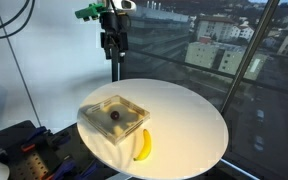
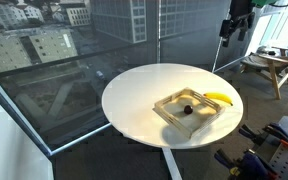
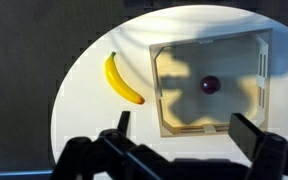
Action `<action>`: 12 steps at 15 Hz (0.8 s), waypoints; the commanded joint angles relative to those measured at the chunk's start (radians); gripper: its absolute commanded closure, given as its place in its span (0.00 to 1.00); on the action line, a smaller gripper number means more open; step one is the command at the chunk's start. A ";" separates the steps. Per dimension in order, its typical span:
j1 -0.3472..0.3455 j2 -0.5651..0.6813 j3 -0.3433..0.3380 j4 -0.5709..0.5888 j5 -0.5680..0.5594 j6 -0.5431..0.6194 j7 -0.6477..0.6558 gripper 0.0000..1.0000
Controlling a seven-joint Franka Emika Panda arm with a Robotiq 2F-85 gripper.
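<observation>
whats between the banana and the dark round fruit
In the wrist view, one wall of the wooden tray stands between the banana and the dark round fruit, plus a narrow strip of bare white table.

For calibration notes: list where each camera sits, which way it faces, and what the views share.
Exterior view: beside the table, slightly above it, facing the windows; the hand hangs high above.
Exterior view: higher, looking down across the table at windows; the hand shows top right.
Wrist view: above, looking down; the open hand's fingers line the bottom edge.
All share tray, banana, dark fruit.
</observation>
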 commanded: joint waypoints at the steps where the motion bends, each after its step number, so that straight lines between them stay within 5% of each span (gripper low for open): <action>1: 0.019 0.011 -0.013 0.014 0.019 0.043 0.000 0.00; 12: 0.046 0.081 -0.015 0.066 0.114 0.163 -0.013 0.00</action>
